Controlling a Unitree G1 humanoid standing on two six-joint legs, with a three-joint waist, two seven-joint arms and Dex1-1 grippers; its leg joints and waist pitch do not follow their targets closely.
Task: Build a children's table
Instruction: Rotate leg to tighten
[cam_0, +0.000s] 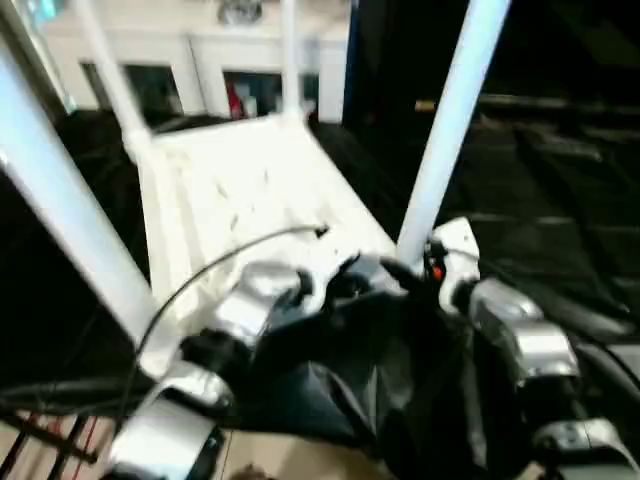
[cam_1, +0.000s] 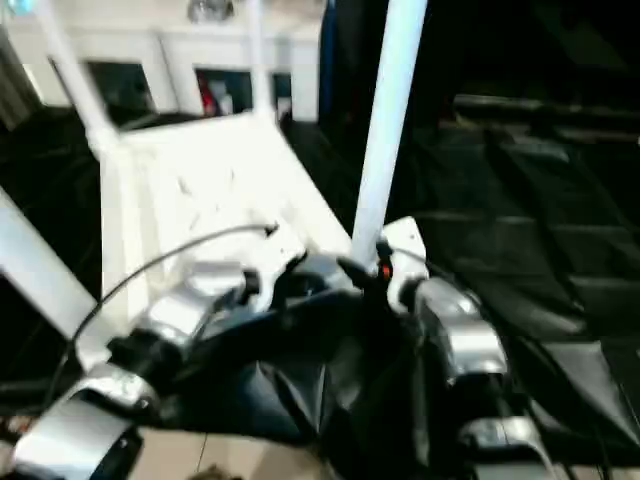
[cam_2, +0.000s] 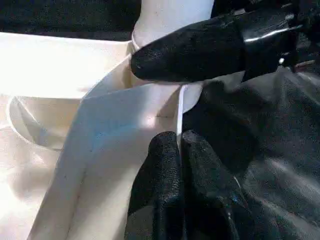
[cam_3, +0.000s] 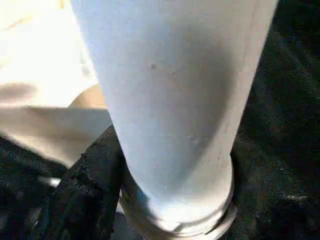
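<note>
all four legs run past the top or left edge; the arms hide the tabletop's near rim.

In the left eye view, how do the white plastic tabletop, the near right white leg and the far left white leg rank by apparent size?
1. White plastic tabletop
2. Near right white tubular leg, enlarged by nearness
3. Far left white tubular leg

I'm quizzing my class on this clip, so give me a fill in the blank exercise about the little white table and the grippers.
1. The tabletop lies with its ribbed underside facing ____.
2. The left gripper pinches the tabletop's thin ____.
3. The legs standing in the corner sockets number ____.
4. The right gripper touches the near-right ____.

Missing words: up; edge; four; leg
</note>
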